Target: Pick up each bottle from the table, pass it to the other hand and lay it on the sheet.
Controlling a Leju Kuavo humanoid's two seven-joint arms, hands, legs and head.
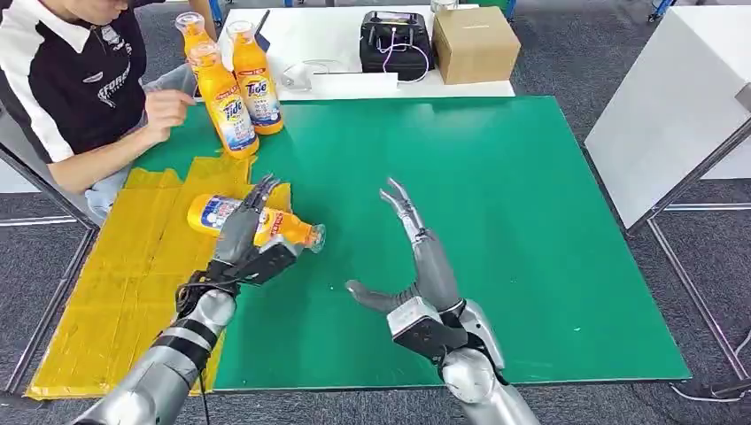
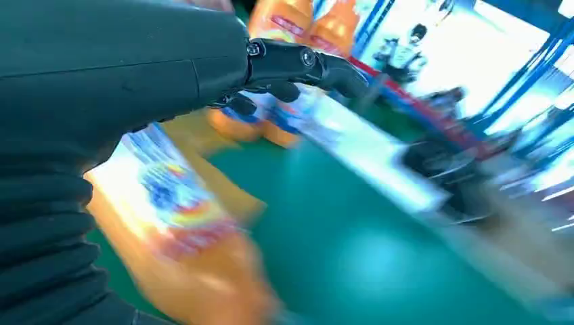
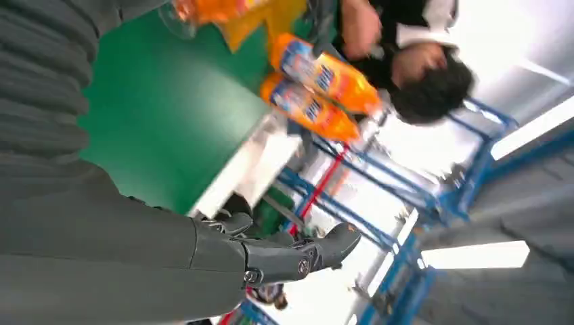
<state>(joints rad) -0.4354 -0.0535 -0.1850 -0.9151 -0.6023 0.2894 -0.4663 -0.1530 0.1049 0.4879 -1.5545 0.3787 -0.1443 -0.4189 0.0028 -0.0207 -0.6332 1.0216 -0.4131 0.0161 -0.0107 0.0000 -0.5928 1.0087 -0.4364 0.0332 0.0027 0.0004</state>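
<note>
1. Left hand [image 1: 250,237] is over the lying bottle [image 1: 292,227], fingers stretched across the bottle's body. It does not grip the bottle. Cannot tell whether it rests on it; the left wrist view is blurred.
2. Lying bottle: orange, on its side, cap end pointing toward the middle of the green mat [image 1: 496,221]. Its base end is over the edge of the yellow sheet [image 1: 133,274]; its neck is over the mat.
3. Right hand [image 1: 414,266] is raised above the green mat, fingers spread and pointing away from the robot, thumb out to the side. It holds nothing. It is apart from the lying bottle.
4. Three more orange bottles stand upright at the far left corner of the mat, close together: front bottle [image 1: 225,102], second bottle [image 1: 255,80], back bottle [image 1: 191,32].
5. Person [image 1: 75,80] sits at the far left of the table, one hand near the standing bottles.
6. Behind the mat on a white table [image 1: 336,86]: a black box with cables [image 1: 396,40] and a cardboard box [image 1: 475,42] beside it.
</note>
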